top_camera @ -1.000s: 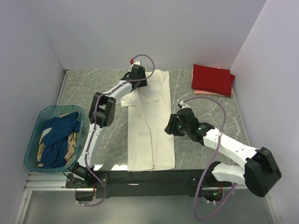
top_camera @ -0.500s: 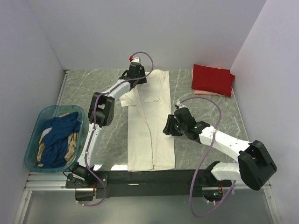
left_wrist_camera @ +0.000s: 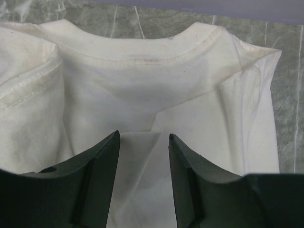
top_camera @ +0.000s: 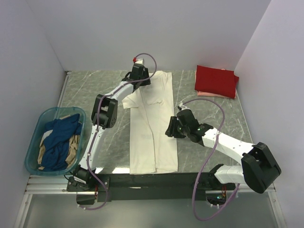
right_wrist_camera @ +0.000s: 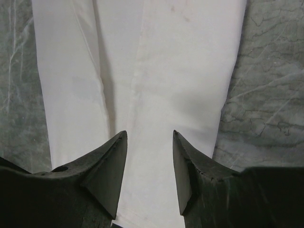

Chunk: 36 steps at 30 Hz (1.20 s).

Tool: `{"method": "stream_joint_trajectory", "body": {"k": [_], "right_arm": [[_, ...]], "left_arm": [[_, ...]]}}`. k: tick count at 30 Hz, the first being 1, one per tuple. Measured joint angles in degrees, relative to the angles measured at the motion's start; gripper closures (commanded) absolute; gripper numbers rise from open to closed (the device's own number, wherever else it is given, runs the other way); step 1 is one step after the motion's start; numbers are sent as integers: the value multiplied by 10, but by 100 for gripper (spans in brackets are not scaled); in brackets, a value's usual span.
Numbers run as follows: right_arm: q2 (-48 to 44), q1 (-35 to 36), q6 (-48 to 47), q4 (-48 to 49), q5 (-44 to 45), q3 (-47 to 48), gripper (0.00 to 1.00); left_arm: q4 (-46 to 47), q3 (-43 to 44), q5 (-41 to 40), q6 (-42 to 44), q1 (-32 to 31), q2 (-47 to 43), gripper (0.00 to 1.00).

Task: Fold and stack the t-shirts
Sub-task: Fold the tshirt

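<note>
A cream-white t-shirt [top_camera: 153,128] lies as a long narrow strip down the middle of the table, collar at the far end, one sleeve sticking out at the left. My left gripper [top_camera: 144,80] hovers open over its collar end; in the left wrist view the collar [left_wrist_camera: 142,52] lies ahead of the left gripper [left_wrist_camera: 142,135], and a cloth fold lies under the gap. My right gripper [top_camera: 169,129] stands open over the shirt's right edge at mid-length; in the right wrist view the shirt body [right_wrist_camera: 185,71] lies under the right gripper [right_wrist_camera: 149,133]. A folded red t-shirt [top_camera: 216,80] rests on a pale pink one [top_camera: 208,94] at the far right.
A teal basket [top_camera: 33,137] at the near left holds a crumpled dark blue t-shirt [top_camera: 59,137] and a tan one [top_camera: 72,151]. White walls close in the grey marbled table [top_camera: 85,90] on three sides. A black rail [top_camera: 152,180] runs along the near edge.
My right gripper is still over the shirt's right edge. The left gripper has shifted slightly toward the far end and its jaws have narrowed a little.
</note>
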Motion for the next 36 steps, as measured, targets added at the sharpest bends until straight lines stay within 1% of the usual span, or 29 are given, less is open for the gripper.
{"method": "stream_joint_trajectory", "body": {"k": [3,6,8,9,13,14,18,31,36], "right_arm": [[0,0,0,0,0,0,50],[2,0,0,2,0,0,50],[5,0,-2,4,0,0,50],[6,0,-2,4,-1,0,50],[8,0,-2,4,-1,0,50],[8,0,-2,4,-1,0,50],[11,0,-2,4,-1,1,50],[16,0,-3,6,-1,1,50],[19,0,-4,9,-1,1,50]], "left_arm": [[-2,5,8,-4,0,6,50],[-3,5,12,-9,0,7,58],[-3,5,14,-12,0,7,65],[-2,5,15,-12,0,7,71],[-2,5,17,-16,0,7,90],[-2,5,17,-16,0,7,93],[-2,5,17,-17,0,7,99],[6,-7,11,-16,0,5,100],[8,-21,0,-10,0,-14,100]]}}
